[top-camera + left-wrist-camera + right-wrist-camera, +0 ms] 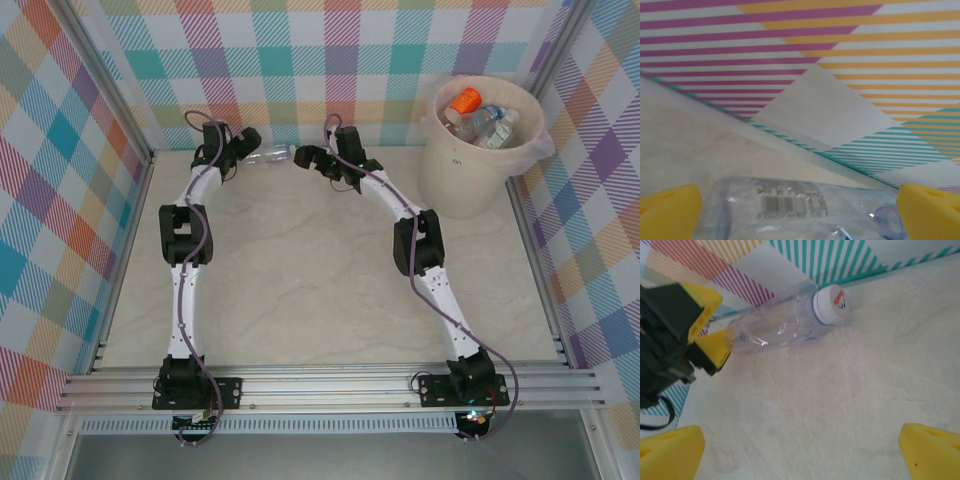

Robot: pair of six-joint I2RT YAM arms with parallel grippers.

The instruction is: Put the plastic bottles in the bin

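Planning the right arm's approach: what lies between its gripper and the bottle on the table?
Bare table between right gripper and bottle, shown in the right wrist view.

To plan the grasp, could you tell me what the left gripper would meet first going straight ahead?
Probably the clear bottle, lying just ahead of the left gripper between its open jaws; the striped wall stands beyond.

L gripper [247, 147] & R gripper [303, 158] flank clear bottle [272, 153] by back wall [300, 60]; bin [480, 190] far right holds bottles [478, 118].
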